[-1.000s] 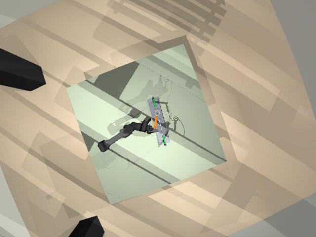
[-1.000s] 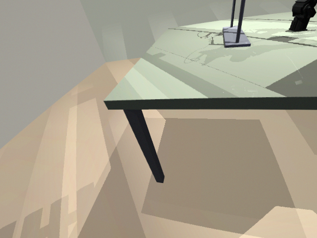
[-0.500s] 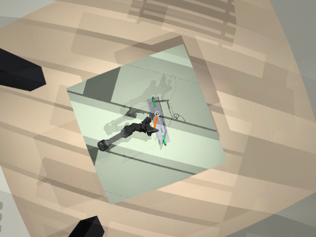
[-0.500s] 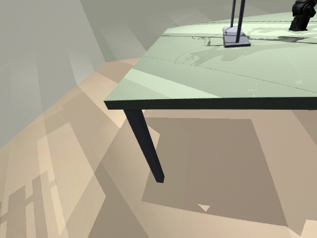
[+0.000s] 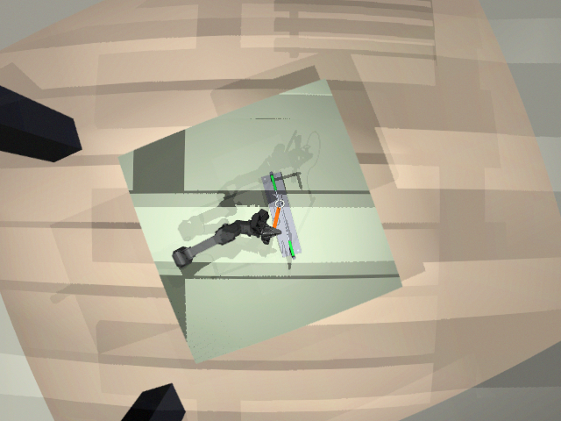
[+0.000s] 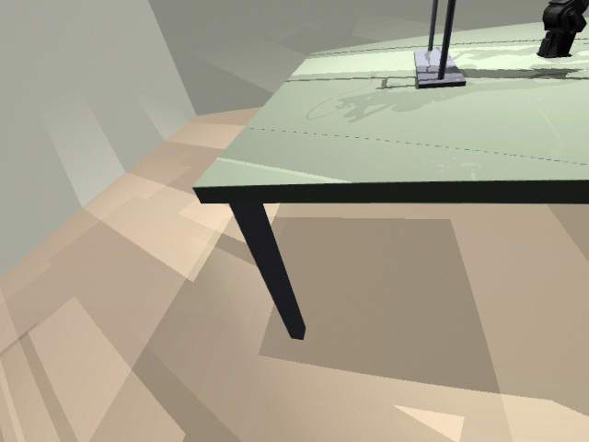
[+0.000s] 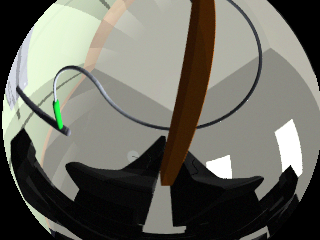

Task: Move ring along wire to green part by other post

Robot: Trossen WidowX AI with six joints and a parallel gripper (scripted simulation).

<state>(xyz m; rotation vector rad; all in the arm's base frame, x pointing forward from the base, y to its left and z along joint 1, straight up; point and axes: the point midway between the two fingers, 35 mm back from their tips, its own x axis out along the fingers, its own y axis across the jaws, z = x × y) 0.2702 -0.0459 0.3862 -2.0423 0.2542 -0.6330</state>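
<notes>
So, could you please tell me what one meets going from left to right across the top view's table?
Arm base → gripper, shut on the orange handle → grey baseplate with the posts.

A bare test room, by the look of it, more lab than home. One pale green desk (image 6: 428,157) on dark, slanted legs (image 6: 269,271) stands alone on a floor of light wooden boards (image 6: 119,266), with plain grey walls (image 6: 57,95) rising behind it. On the desk sits only a small black robot arm (image 5: 217,238) fixed at its base, and a grey base plate (image 6: 438,75) carrying two thin dark posts (image 6: 445,38). No shelves, tools or furniture show in any view.
</notes>
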